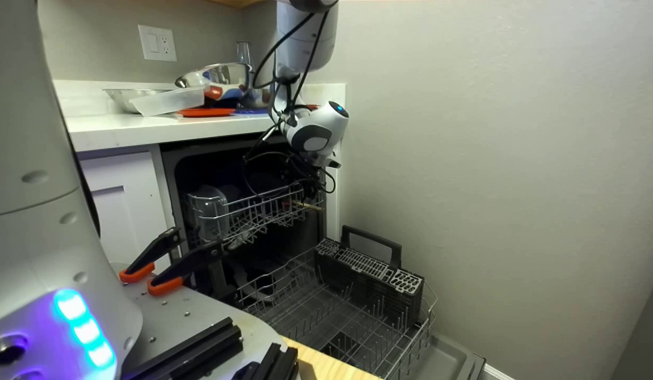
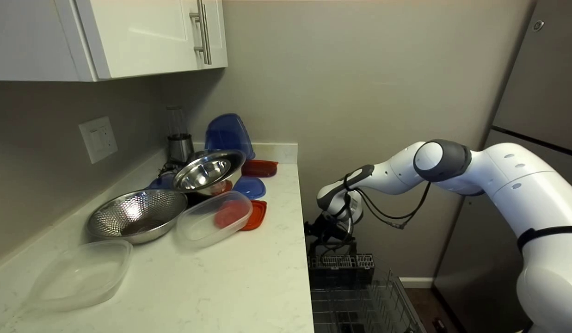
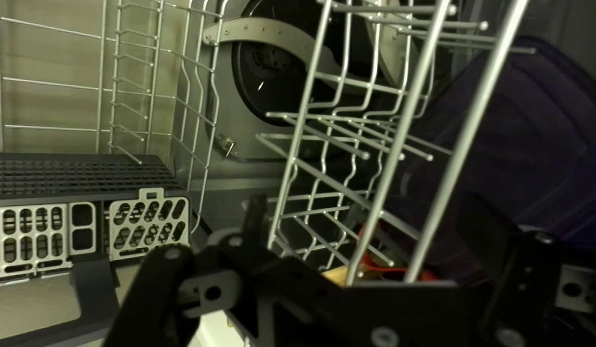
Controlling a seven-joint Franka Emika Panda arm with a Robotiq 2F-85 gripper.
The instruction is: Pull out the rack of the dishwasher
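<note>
Well to the left, in an exterior view, stands the robot's white base (image 1: 54, 253), lights (image 1: 86, 331) glowing low on it, then a pair of orange-tipped clamps (image 1: 165, 286). Next comes the dishwasher (image 1: 205, 169), and in its upper part sits the upper rack (image 1: 263, 212), with a clear container (image 1: 214, 214) toward its left end. At the rack's right end is the gripper (image 3: 367, 209); the wrist view shows the jaws spread, rack wires running between the fingers (image 3: 256, 219); whether they touch, I cannot tell. Farther right, a black cutlery basket (image 1: 366, 287) stands in the lower rack (image 1: 331, 319), which lies over the grey door (image 1: 443, 360).
</note>
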